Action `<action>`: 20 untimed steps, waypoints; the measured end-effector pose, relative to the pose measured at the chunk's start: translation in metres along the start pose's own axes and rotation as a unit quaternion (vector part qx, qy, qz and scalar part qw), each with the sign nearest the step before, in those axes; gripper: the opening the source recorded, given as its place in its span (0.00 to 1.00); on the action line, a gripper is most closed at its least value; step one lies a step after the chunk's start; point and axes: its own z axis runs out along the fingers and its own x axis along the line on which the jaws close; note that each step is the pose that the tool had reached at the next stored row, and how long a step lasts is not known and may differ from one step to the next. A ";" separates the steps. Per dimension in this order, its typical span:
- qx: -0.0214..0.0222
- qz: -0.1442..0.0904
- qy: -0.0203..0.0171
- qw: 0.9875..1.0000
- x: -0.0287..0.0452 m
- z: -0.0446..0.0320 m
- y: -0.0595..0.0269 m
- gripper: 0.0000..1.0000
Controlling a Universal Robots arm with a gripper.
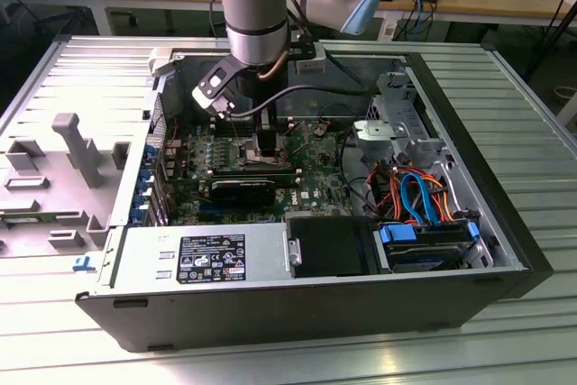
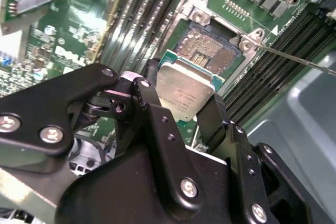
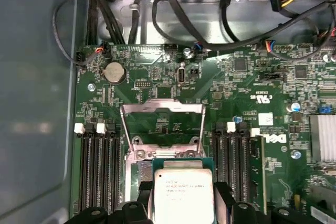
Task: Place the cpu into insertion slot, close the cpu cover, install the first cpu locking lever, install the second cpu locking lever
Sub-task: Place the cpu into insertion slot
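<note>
Exterior view, from its left: a grey plastic part (image 1: pixel 77 164) lies left of the open computer case (image 1: pixel 270 313). In the middle, the gripper (image 1: pixel 269 140) reaches down to the green board (image 1: pixel 311 188). In the second wrist view its two black fingers (image 2: pixel 153 100) pinch the cpu (image 2: pixel 185 94) by its sides. The cpu hangs just over the insertion slot (image 2: pixel 210 45), not in it yet. In the first wrist view the cpu cover (image 3: pixel 163 108) stands flipped open.
</note>
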 end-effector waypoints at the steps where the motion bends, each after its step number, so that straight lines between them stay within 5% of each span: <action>1: 0.000 0.000 0.000 1.000 0.0019 0.0017 -0.0006 0.55; 7: 0.000 0.000 0.000 1.000 0.0101 0.0098 -0.0061 0.55; 20: 0.000 0.000 0.000 1.000 0.0101 0.0325 -0.0133 0.55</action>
